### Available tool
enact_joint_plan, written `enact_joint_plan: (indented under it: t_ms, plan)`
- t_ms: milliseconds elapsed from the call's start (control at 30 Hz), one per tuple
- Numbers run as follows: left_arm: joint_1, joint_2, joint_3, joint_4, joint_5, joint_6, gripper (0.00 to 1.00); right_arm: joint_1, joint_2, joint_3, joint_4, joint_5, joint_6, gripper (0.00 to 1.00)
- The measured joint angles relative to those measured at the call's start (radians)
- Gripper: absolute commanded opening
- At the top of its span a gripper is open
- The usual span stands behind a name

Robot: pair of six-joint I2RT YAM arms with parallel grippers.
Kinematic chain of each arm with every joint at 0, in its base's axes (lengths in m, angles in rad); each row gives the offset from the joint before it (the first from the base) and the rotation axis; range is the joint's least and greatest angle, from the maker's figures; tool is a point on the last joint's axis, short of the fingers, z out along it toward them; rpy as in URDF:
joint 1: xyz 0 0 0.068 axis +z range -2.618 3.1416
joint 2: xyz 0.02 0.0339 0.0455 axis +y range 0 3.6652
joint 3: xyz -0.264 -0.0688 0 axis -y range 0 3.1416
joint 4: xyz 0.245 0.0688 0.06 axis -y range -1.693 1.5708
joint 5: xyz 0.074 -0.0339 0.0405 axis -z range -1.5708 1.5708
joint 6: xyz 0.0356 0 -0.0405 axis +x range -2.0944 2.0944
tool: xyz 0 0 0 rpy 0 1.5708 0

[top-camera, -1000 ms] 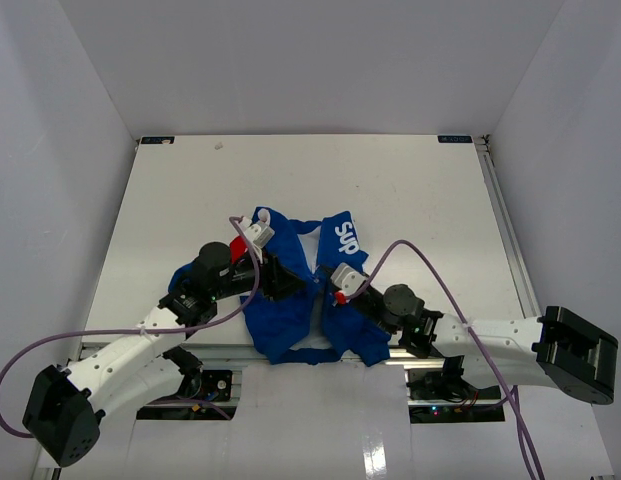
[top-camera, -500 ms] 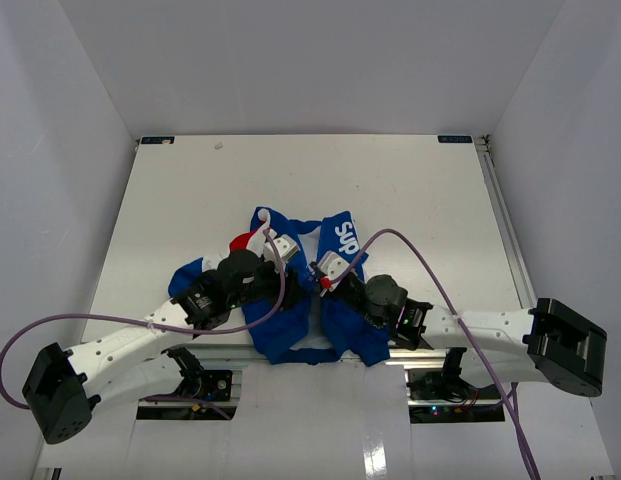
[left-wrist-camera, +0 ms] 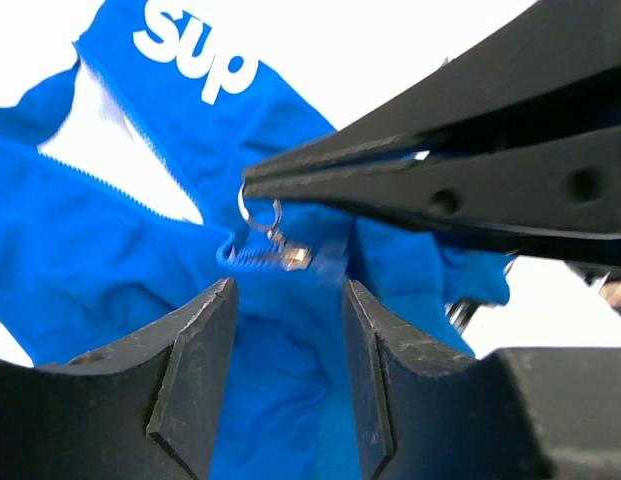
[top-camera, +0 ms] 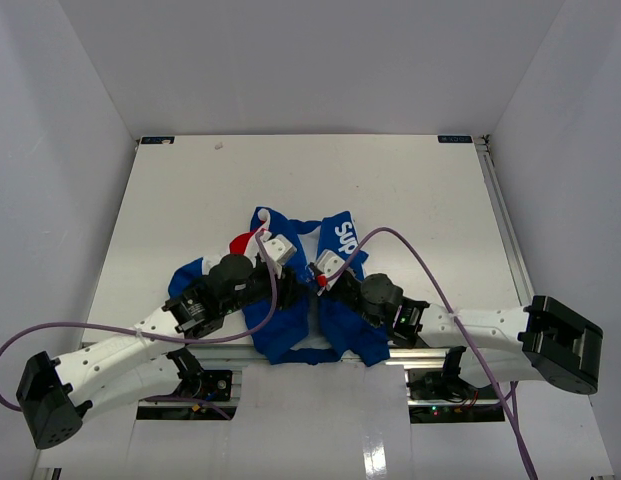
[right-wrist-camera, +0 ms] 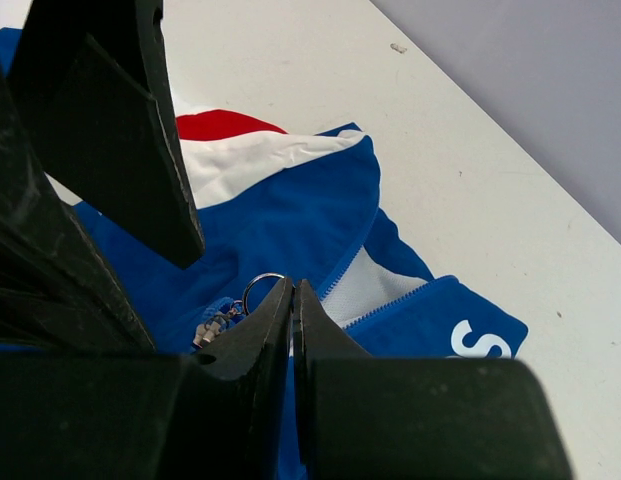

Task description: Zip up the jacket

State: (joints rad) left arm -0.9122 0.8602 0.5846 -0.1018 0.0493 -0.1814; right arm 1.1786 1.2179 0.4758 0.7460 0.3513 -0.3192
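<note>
The jacket [top-camera: 275, 330] lies crumpled at the table's near edge, blue with a red and white panel [right-wrist-camera: 225, 135] and white "Sup" lettering [top-camera: 345, 237]. Its zipper is parted above the slider [left-wrist-camera: 295, 257], showing white lining [right-wrist-camera: 375, 285]. My right gripper [right-wrist-camera: 293, 285] is shut, its tips pinching the metal pull ring [left-wrist-camera: 258, 210] of the slider. My left gripper [left-wrist-camera: 287, 290] is open just below the slider, its jaws standing either side of a fold of blue fabric with a gap around it. In the top view both grippers meet over the jacket's middle [top-camera: 308, 278].
The white table [top-camera: 390, 180] stretches far behind the jacket, enclosed by grey walls. A metal rail [top-camera: 505, 230] runs along its right edge. Purple cables [top-camera: 430, 270] loop over both arms. A small speck [top-camera: 218, 146] lies at the far left.
My left gripper has turned a little, staying at the zipper. The right gripper has shifted slightly left and away, staying shut.
</note>
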Motion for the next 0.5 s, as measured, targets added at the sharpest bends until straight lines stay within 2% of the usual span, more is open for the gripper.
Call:
enact_joint_plan:
  t_ms: [500]
  plan:
    - [-0.002,0.061,-0.016,0.028,0.013,-0.011,0.56,0.0,0.007,0.007,-0.015,0.009,0.021,0.08]
